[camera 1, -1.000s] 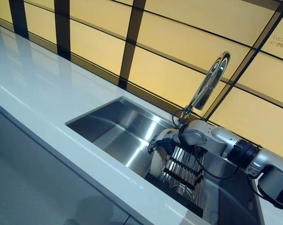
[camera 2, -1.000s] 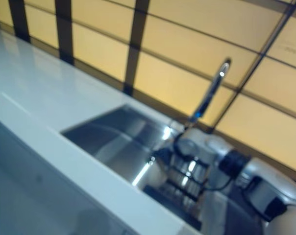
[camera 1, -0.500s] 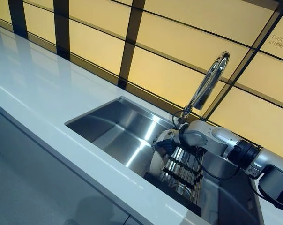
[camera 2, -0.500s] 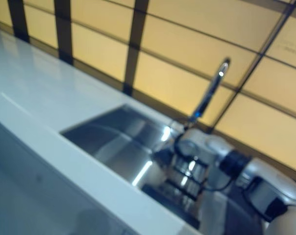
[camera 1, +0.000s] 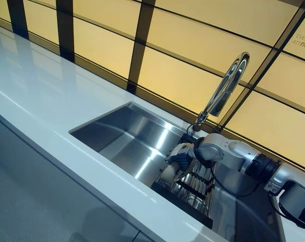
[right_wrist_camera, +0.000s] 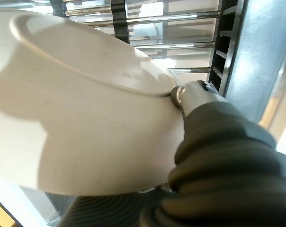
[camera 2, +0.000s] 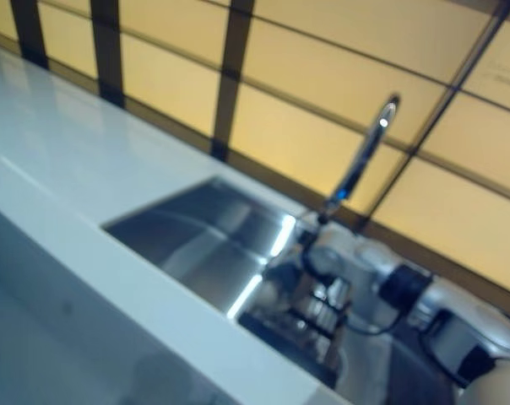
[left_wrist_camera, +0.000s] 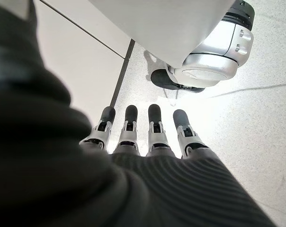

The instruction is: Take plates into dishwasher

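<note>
Plate (right_wrist_camera: 81,118), cream, stands on edge in the black rack (camera 1: 190,194) inside the sink (camera 1: 122,136), pinched at its rim by the right robot hand (camera 1: 182,159). Left robot hand (left_wrist_camera: 147,137) hangs with fingers straight above the floor (left_wrist_camera: 256,118).

The left hand (left_wrist_camera: 147,142) hangs idle with its silver, dark-tipped fingers (left_wrist_camera: 156,124) held straight in a row, holding nothing and touching nothing. Past them lies a pale speckled floor (left_wrist_camera: 256,118) (brightly lit), and beside it a light cabinet front (left_wrist_camera: 81,71) with dark seams.
</note>
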{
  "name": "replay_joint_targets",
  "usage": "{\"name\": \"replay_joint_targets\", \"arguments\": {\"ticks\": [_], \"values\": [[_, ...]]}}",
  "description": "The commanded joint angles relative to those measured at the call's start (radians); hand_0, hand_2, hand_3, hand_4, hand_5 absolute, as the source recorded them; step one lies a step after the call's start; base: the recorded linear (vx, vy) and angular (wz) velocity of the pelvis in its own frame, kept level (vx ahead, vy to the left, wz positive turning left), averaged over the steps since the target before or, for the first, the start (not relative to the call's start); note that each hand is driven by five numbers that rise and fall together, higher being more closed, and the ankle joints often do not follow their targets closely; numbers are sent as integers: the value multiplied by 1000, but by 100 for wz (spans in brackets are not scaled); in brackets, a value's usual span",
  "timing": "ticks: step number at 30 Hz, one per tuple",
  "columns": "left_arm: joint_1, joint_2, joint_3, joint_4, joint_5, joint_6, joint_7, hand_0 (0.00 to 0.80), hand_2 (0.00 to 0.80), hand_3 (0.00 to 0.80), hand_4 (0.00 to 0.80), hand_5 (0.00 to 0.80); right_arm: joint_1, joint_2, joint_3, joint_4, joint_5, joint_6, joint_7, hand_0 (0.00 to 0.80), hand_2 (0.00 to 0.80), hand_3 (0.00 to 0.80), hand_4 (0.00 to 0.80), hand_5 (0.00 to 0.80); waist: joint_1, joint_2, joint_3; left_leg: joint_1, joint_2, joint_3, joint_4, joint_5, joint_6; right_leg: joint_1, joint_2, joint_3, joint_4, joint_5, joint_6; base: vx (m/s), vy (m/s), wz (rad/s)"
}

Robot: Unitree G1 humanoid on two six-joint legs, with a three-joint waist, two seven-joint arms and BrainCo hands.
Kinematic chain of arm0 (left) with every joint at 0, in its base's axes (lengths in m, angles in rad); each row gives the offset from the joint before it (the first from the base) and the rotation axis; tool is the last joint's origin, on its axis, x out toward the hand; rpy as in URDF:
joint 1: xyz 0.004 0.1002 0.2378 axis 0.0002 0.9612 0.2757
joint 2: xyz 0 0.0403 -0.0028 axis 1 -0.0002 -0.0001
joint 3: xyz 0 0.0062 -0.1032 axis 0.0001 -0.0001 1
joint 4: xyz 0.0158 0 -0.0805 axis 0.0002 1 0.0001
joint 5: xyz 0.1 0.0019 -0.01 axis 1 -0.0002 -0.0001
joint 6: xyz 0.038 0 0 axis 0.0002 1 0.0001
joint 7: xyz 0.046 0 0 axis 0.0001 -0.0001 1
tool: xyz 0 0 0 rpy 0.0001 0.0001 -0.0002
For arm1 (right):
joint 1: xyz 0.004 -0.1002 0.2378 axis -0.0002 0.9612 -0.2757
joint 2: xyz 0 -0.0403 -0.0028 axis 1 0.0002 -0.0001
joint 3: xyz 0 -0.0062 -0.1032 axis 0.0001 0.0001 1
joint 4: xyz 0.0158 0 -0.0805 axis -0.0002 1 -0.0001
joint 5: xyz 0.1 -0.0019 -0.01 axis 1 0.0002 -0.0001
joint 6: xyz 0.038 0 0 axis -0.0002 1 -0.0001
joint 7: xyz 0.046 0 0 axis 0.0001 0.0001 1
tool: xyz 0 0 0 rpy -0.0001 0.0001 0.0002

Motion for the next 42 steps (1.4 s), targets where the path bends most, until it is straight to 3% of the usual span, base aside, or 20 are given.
{"name": "replay_joint_targets", "arguments": {"ticks": [1, 25, 33, 42], "values": [[-24, -5, -14, 2, 19, -8, -2, 0, 0, 0, 0, 0, -40, -57, -12, 8, 8, -10, -18, 800, 800, 800, 800, 800, 20, -5, -4, -44, 24, 27, -9, 23, 17, 59, -22, -26, 1, -21, 69, 0, 0, 0], [-10, -23, 5, 34, 17, -31, 5, 0, 0, 0, 0, 0, -5, -179, -47, -63, -69, -112, 23, 800, 800, 800, 800, 800, -29, 3, -46, -4, 6, 57, -31, 8, 33, 68, -45, 3, 1, -14, 87, -11, 28, -1], [-7, -30, 11, 46, 9, -38, -1, 0, 0, 0, 0, 0, -12, -227, -54, -108, -89, -145, -3, 800, 800, 800, 800, 800, -49, 8, -58, 7, -7, 68, -26, -5, 45, 70, -58, 22, 1, -8, 95, -17, 56, -8], [-11, -39, 16, 66, 15, -48, -6, 0, 0, 0, 0, 0, -20, -284, -109, -168, -93, -130, -84, 800, 800, 800, 800, 800, -86, 22, -71, 17, -32, 81, -15, -23, 66, 53, -87, 68, 11, 16, 121, -58, 108, -14]]}}
